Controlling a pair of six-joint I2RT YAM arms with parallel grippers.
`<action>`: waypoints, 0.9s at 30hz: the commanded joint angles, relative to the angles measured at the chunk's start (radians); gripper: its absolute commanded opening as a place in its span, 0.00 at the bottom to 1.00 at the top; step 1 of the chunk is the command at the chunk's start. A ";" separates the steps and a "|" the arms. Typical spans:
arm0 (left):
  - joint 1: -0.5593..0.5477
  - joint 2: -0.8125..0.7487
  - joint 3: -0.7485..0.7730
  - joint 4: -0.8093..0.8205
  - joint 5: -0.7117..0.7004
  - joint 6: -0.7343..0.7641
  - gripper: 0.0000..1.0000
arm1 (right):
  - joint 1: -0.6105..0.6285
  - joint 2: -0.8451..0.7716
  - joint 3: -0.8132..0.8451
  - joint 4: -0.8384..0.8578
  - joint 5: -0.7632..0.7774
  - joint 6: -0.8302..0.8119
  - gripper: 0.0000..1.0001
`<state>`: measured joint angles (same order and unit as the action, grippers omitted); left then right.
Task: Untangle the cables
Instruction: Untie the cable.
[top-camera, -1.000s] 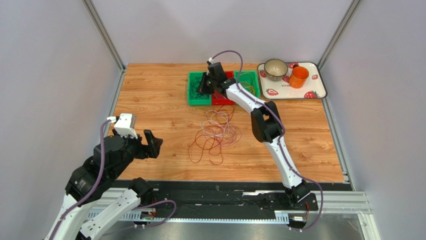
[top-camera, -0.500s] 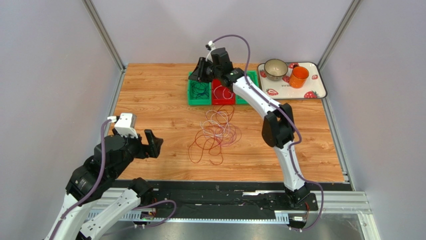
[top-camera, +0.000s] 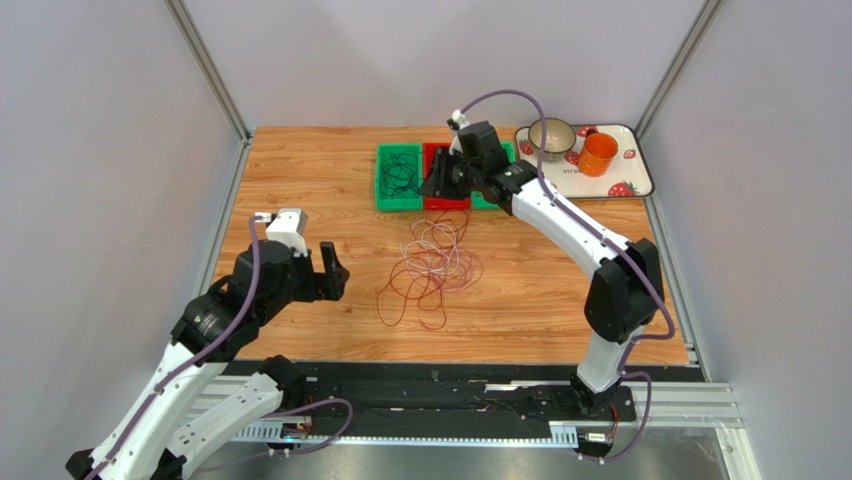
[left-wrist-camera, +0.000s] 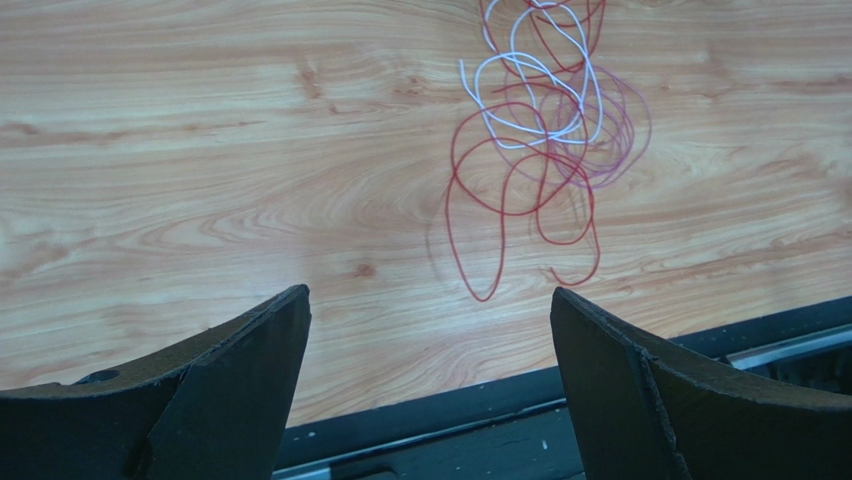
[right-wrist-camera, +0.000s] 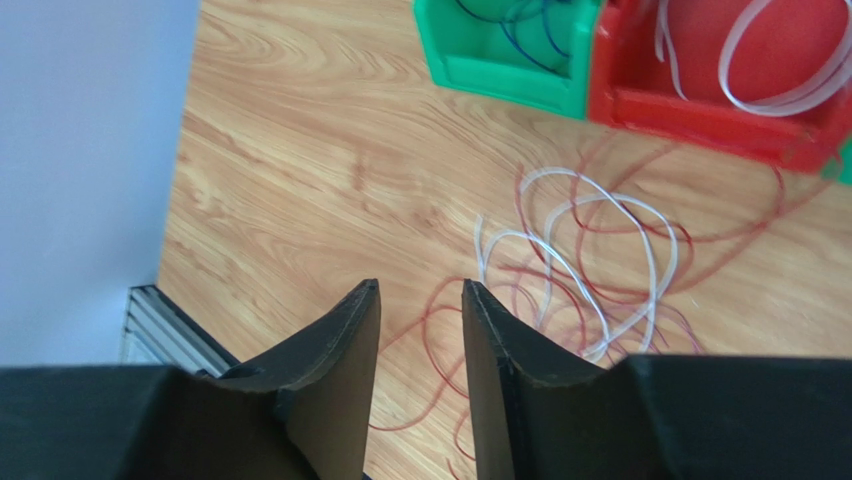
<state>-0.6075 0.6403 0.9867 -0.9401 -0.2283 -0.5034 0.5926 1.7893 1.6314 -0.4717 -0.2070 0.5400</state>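
The cables (top-camera: 432, 265) lie in a loose tangle of red, white and purple loops on the wood table's middle. My left gripper (top-camera: 322, 275) hovers to the left of them, open and empty. In the left wrist view the tangle (left-wrist-camera: 540, 130) sits ahead and to the right of the wide-open left gripper (left-wrist-camera: 428, 292). My right gripper (top-camera: 440, 180) hangs over the bins at the back, its jaws a narrow gap apart with nothing between them. The right wrist view shows the right gripper (right-wrist-camera: 420, 285) above the table, with the cables (right-wrist-camera: 590, 270) below the bins.
A green bin (top-camera: 382, 190) holds dark cables (right-wrist-camera: 520, 30). The red bin (top-camera: 447, 203) beside it holds a white cable (right-wrist-camera: 790, 95). A strawberry tray (top-camera: 640, 180) at the back right carries a bowl (top-camera: 551, 138) and an orange cup (top-camera: 598, 153).
My right arm swung right from the green bin to the red bin and its jaws parted. My left arm moved forward and right, closer to the tangle.
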 joint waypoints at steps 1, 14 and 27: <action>0.005 0.085 -0.062 0.161 0.092 -0.066 0.97 | 0.003 -0.186 -0.166 -0.035 0.081 -0.038 0.41; 0.002 0.324 -0.135 0.419 0.198 -0.118 0.87 | 0.001 -0.291 -0.450 -0.010 0.149 -0.009 0.39; 0.000 0.190 -0.148 0.301 0.156 -0.106 0.84 | -0.001 0.104 -0.110 -0.087 0.207 -0.052 0.38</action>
<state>-0.6071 0.9016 0.8383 -0.5926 -0.0540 -0.6067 0.5922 1.8603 1.4075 -0.5407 -0.0502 0.5186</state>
